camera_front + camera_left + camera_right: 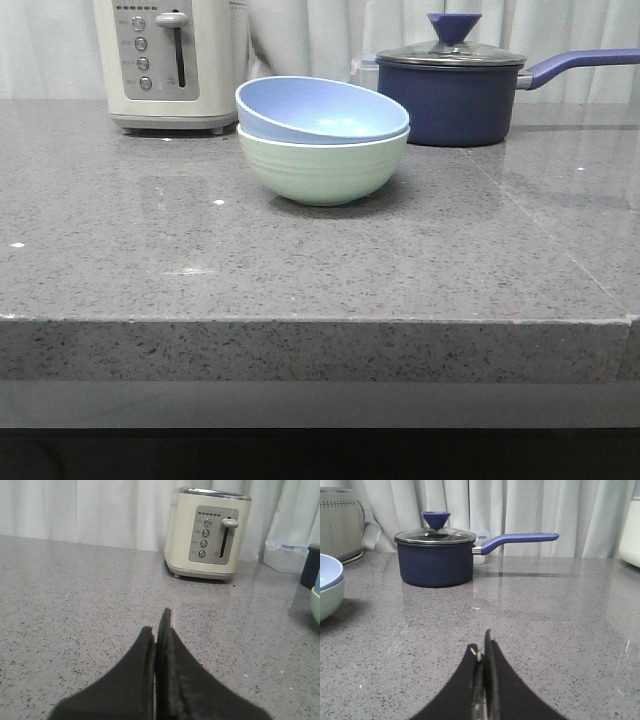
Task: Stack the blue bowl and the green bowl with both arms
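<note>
Two bowls sit nested mid-counter (120,290): the blue bowl (320,110) rests tilted inside the green bowl (322,168), and nothing else is in either. Your left pincer (159,630) and right pincer (482,652) are both closed, empty, and apart from them. That tilt could let the blue bowl slide if you nudge it.
</note>
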Available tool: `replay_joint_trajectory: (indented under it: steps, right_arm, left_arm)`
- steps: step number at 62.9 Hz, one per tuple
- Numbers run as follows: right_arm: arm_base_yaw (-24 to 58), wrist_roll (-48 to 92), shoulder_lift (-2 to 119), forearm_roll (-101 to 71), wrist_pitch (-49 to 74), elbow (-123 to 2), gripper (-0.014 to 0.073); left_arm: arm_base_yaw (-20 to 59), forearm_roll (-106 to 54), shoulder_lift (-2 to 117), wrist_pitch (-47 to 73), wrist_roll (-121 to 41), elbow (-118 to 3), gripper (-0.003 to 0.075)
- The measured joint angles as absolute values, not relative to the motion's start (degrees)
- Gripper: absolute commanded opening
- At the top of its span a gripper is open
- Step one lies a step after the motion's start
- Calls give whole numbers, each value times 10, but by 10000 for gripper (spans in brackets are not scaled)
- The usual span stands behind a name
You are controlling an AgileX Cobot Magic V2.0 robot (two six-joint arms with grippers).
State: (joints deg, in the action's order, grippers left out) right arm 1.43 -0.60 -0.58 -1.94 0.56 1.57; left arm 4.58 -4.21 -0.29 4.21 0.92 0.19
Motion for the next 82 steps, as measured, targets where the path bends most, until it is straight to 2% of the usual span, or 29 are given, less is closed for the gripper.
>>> replay_joint_trajectory:
  steps: [82]
  right_arm:
    - [14, 0, -6, -28, 7, 16, -54]
  left_arm:
    - [46, -42, -3, 42, 9, 2, -20]
